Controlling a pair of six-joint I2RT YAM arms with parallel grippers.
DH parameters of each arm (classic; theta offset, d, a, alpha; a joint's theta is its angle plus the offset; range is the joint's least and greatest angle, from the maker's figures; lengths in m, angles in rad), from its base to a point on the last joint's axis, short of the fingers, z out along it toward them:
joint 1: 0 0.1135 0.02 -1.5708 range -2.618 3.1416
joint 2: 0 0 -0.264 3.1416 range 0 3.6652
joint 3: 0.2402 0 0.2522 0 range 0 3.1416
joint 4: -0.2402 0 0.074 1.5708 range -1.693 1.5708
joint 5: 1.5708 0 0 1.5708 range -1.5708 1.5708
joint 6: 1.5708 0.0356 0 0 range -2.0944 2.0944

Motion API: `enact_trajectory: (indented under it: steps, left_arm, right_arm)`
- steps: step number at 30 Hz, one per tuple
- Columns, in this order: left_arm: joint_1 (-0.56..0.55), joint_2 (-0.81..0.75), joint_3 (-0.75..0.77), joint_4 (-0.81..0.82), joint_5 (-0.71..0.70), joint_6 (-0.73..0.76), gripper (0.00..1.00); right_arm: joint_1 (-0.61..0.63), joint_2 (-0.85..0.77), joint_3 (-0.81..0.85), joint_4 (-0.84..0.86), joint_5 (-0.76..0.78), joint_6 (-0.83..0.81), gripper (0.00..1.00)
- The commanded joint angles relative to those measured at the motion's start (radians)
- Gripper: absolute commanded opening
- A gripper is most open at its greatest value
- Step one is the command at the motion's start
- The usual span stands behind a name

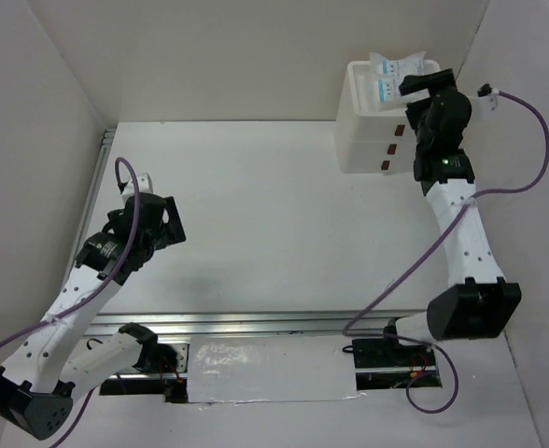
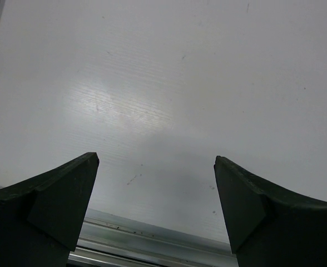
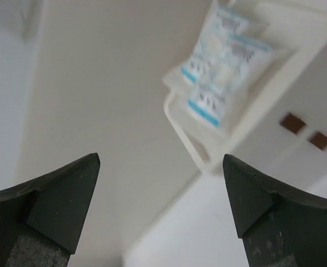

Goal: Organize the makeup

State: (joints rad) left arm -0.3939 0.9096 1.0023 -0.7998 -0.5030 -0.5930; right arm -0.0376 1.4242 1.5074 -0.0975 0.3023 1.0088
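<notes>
White bench (image 1: 274, 215), seen from above, with a white stacked drawer unit (image 1: 368, 149) at its far right corner. The left gripper (image 2: 157, 161) hangs over bare bench at the near left, jaws spread wide and holding nothing. The right gripper (image 3: 160, 161) sits beside the drawer unit, its jaws likewise released and empty. White-and-blue printed sachets (image 3: 224, 72) lie overlapping in the unit's open top tray (image 3: 180, 133), just beyond the right gripper's fingertips and not touching them.
</notes>
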Motion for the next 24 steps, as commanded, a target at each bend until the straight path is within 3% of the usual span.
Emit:
enact_trajectory:
  steps: [1, 3, 4, 8, 11, 15, 24]
  left_arm:
    - [0.01, -0.003, 0.053, -0.035, -0.089, -0.056, 0.99]
    - [0.015, 0.006, 0.088, -0.064, -0.146, -0.079, 1.0]
    - [0.016, 0.008, 0.104, -0.102, -0.167, -0.112, 0.99]
    - [0.03, -0.015, 0.162, -0.156, -0.258, -0.165, 0.99]
    - [0.035, -0.075, 0.177, -0.151, -0.287, -0.159, 0.99]
    - [0.035, -0.158, 0.177, -0.156, -0.286, -0.108, 0.99]
    - [0.035, -0.336, 0.012, -0.087, -0.189, -0.082, 0.99]
  right_arm:
    - [0.17, -0.213, -0.036, -0.109, -0.049, -0.39, 1.0]
    - [0.243, -0.343, -0.113, -0.172, -0.034, -0.551, 1.0]
    - [0.272, -0.393, -0.151, -0.248, -0.019, -0.565, 1.0]
    - [0.301, -0.69, -0.463, -0.292, -0.112, -0.602, 1.0]
    - [0.3, -0.885, -0.576, -0.332, -0.161, -0.618, 1.0]
    - [0.327, -1.011, -0.547, -0.519, -0.074, -0.618, 1.0]
    - [0.389, -1.183, -0.544, -0.571, -0.037, -0.607, 1.0]
